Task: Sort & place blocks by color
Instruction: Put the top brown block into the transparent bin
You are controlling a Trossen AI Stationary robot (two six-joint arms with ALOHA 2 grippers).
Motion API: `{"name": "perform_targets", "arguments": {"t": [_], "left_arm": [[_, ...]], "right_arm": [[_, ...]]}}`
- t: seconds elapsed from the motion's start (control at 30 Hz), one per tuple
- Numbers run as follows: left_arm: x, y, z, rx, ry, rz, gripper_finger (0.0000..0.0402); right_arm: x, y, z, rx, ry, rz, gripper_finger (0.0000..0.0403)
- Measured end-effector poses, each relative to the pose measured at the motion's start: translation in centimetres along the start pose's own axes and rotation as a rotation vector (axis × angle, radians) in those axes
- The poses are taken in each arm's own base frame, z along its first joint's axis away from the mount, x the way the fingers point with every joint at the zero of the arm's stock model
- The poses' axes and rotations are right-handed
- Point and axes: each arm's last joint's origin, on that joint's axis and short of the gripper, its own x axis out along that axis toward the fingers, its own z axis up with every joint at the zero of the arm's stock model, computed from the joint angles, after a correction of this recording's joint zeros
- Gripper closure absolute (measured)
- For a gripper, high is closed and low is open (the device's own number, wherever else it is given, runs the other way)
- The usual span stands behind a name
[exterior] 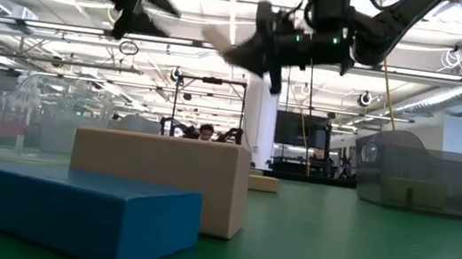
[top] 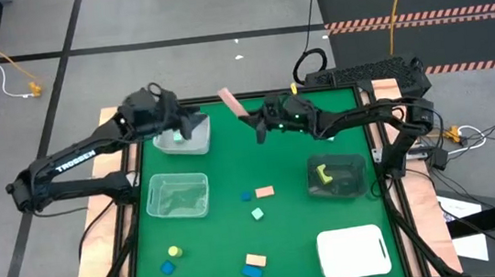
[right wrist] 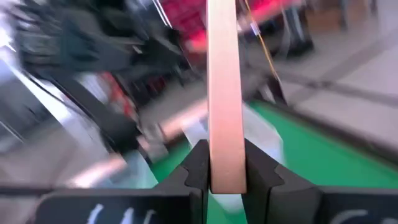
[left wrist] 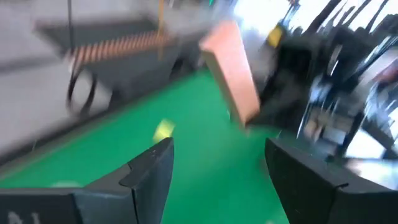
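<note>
1. The right tool (top: 256, 122) is raised above the far middle of the green worktop (top: 278, 167), clenched on a long, flat salmon-pink bar block (top: 231, 102).
2. In the right wrist view, this salmon bar (right wrist: 224, 93) stands straight out from between the two dark fingers (right wrist: 196, 168), held by its lower end; it is plain and smooth, with straight edges and a narrow face toward the camera.
3. From above, the bar tilts away from the tool toward the left arm's side, its free end over the worktop's far edge.
4. The left tool (top: 193, 124) hovers above a clear plastic bin (top: 183, 141) at the far left, released, its fingers (left wrist: 146, 174) spread apart with nothing between them.
5. The left wrist view shows the salmon bar (left wrist: 230, 71) held in the air just ahead of the left tool.
6. Loose blocks lie on the near half of the worktop: a small blue cube (top: 246, 195) beside a salmon block (top: 264, 191), a mint green cube (top: 257, 213), a yellow piece (top: 174, 251), a blue cube (top: 167, 268), and a tan bar (top: 256, 260) touching a blue bar (top: 253, 272).
7. A dark-looking clear bin (top: 336, 178) on the right holds a yellow piece (top: 324, 174).
</note>
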Motion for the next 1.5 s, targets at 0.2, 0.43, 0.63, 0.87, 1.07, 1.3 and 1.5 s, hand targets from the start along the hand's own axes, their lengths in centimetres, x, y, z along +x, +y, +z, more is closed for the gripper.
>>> {"name": "perform_targets", "arguments": {"t": [0.2, 0.43, 0.63, 0.87, 1.07, 1.3, 1.5], "left_arm": [[-0.7, -1.0, 1.9, -0.108, -0.190, -0.108, 0.0151], [-0.7, -1.7, 2.2, 0.008, -0.211, -0.185, 0.0151], [-0.4, -2.4, 2.0, 0.114, -0.224, -0.220, 0.0151], [1.1, -4.0, 1.5, 0.157, -0.192, -0.419, 0.0151], [1.7, -5.0, 1.2, 0.152, -0.191, -0.493, 0.0151], [1.8, -5.3, 1.2, 0.125, -0.189, -0.510, 0.0174], [1.8, -5.3, 1.2, 0.111, -0.185, -0.511, 0.0296]], "right_arm": [[-0.1, 2.0, 1.1, -0.007, -0.158, 0.118, 0.0363], [-0.3, 3.5, 1.0, 0.072, -0.191, 0.188, 0.0363], [-0.1, 4.9, 0.6, 0.089, -0.169, 0.222, 0.0363], [0.7, 6.8, 1.3, 0.026, -0.124, 0.228, 0.0363], [0.8, 7.7, 1.3, 0.017, -0.119, 0.248, 0.0363], [0.6, 8.7, 0.8, -0.002, -0.105, 0.275, 0.0350], [0.6, 8.9, 0.7, 0.001, -0.103, 0.278, 0.0342]]}}
